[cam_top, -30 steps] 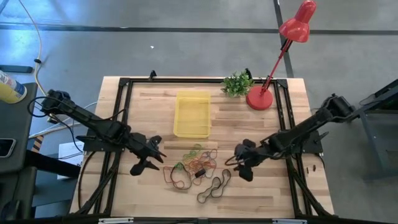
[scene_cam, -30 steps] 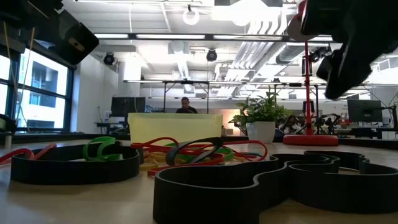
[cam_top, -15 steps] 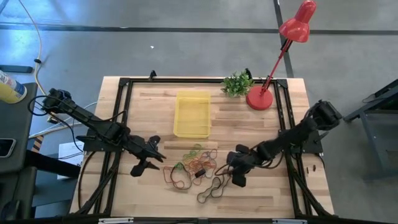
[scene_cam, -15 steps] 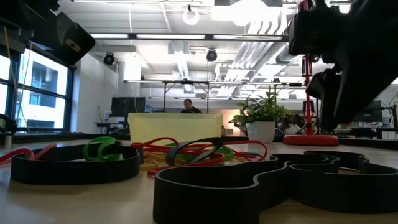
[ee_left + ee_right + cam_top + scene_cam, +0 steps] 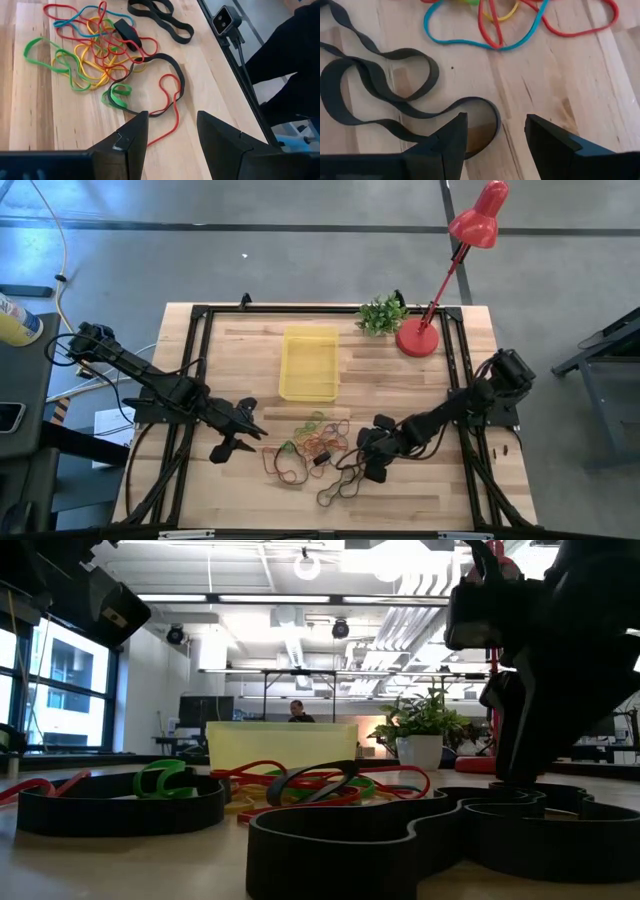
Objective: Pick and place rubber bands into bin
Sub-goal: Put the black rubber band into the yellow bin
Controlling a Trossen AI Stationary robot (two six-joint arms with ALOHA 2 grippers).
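The right gripper (image 5: 492, 135) is hanging low over the table with its jaws standing apart and holding nothing, one end loop of a wide black band (image 5: 380, 95) lying on the wood between and just under the fingertips. The left gripper (image 5: 170, 131) is hovering at the other side of the pile, jaws likewise parted and empty, a thin red band (image 5: 170, 107) lying just ahead of them. The rubber bands (image 5: 315, 442) are lying in a loose tangle of red, orange, green, blue and black on the wooden table (image 5: 410, 395), between the two grippers. The yellow bin (image 5: 309, 363) is sitting just beyond the pile, towards the table's far edge, with no bands showing inside it
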